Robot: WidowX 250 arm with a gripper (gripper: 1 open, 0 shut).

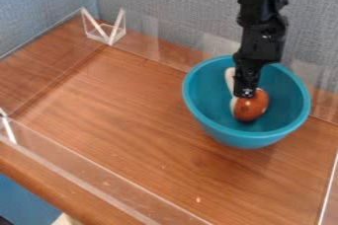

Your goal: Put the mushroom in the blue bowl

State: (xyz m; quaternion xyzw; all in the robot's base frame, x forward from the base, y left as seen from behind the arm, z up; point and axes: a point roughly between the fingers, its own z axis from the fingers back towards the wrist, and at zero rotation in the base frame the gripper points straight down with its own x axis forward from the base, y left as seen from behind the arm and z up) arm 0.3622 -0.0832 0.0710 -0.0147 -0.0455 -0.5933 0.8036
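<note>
Mushroom [251, 105] is lying inside the blue bowl [211, 122], its orange-brown cap facing up beside the tips of my claw [243, 92] and something pale, probably its stem, showing at their far side. My fingers are standing closed, pointing down into the bowl; whether they are pinching any of the stem I cannot tell, as they are hiding that part. I am judging that they are sitting this low so the toy is meeting the bottom gently instead of dropping and rolling.

The bowl is sitting toward the far right corner of the wooden table [126, 111], its deep wall serving to keep a round cap from escaping. A white wire-like frame [102, 30] is standing at the far left corner, well apart, playing no part in the job. The placing is looking nearly finished; opening up, then lifting straight out without dragging the mushroom, is seeming the sensible next move.
</note>
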